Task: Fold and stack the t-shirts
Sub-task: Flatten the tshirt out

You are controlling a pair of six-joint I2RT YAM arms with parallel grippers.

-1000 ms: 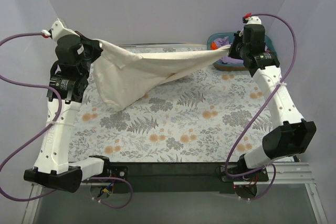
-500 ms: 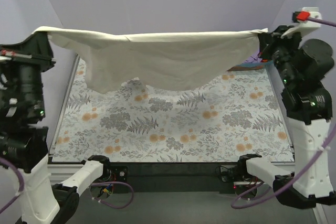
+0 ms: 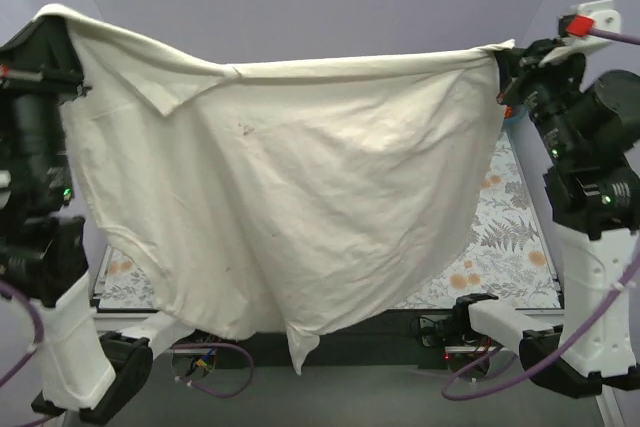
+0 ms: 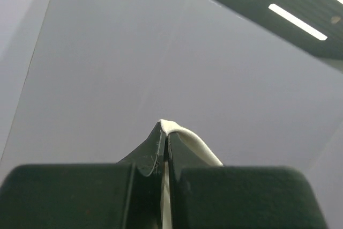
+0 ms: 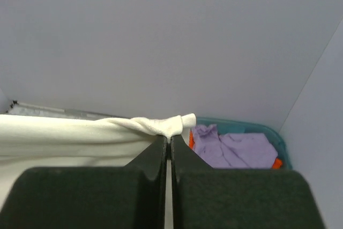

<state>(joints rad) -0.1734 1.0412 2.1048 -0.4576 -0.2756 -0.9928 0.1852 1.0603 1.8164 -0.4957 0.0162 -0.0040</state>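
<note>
The cream t-shirt [image 3: 290, 197] hangs spread wide between both arms, high above the table, and hides most of it in the top view. My left gripper [image 3: 52, 19] is shut on its upper left corner; the left wrist view shows the cloth [image 4: 185, 138] pinched at my left gripper [image 4: 166, 132]. My right gripper [image 3: 503, 55] is shut on the upper right corner; the right wrist view shows bunched cream cloth [image 5: 161, 126] at my right gripper [image 5: 170, 139]. A lavender shirt [image 5: 233, 148] and an orange-red one [image 5: 190, 139] lie in the basket.
The teal basket [image 5: 257, 128] stands at the far right corner by the wall. The floral table cover [image 3: 500, 237] shows only at the right and the lower left under the shirt's hem. Grey walls close in on the left, the back and the right.
Both arms have lifted the cream shirt from a sagging band above the table to a full hanging sheet facing the camera. The shirt has swung toward the near edge and unfurled.
</note>
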